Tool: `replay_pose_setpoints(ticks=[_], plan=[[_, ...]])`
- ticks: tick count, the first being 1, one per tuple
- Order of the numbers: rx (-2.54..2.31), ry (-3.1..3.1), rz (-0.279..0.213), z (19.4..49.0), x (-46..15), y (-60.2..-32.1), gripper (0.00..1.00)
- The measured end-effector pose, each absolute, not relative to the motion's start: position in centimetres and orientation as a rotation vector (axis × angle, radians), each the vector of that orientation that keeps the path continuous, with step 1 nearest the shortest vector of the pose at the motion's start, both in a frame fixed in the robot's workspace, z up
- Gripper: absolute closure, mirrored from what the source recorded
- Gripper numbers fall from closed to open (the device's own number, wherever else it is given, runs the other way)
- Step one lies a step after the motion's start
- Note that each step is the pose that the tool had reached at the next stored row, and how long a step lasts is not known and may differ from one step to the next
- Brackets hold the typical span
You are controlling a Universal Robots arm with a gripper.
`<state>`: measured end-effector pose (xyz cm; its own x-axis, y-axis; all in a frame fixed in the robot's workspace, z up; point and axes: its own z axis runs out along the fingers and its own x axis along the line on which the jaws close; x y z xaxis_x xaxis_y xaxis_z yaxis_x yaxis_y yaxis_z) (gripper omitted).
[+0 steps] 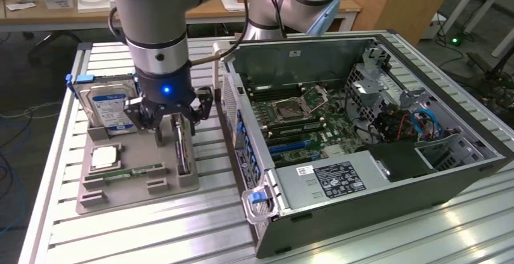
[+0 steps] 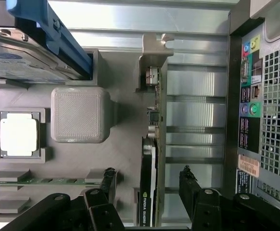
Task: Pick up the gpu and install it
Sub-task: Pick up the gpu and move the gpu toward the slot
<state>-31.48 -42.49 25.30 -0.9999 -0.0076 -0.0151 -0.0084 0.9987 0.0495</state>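
Wrist view: gripper (image 2: 148, 179) spread open over the gpu (image 2: 148, 202).
You see one of the fingers (image 2: 108, 179) on each side of the card, with a gap on both sides. The gpu stands on edge in the grey tray (image 2: 125, 144), its bracket at the hard drive (image 2: 29, 62) end. The open computer case (image 1: 377, 174) sits just beside the tray.

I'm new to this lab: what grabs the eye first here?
The open computer case, motherboard exposed, on the exterior view's right. Beside it, the gripper hangs open astride the gpu, which stands on edge in a grey tray near a hard drive.
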Motion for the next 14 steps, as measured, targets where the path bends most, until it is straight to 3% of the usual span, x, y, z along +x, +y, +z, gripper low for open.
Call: replay_pose_setpoints(ticks=[14], plan=[[-0.012,3.126,0.078,24.0,-31.5,-42.5,0.35]])
